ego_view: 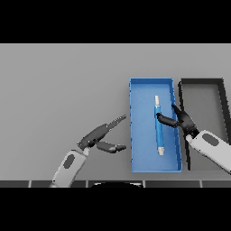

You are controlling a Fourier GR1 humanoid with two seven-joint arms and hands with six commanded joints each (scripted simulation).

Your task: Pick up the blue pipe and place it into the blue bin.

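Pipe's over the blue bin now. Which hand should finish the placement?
The right hand: it reaches over the blue bin with its fingers at the blue pipe. The left hand is open over the table outside the bin.

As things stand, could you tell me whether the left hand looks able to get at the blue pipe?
Probably yes. The blue pipe lies inside the blue bin, open from above, and the left hand hovers just outside the bin's left wall. The right hand already touches the pipe and might crowd it.
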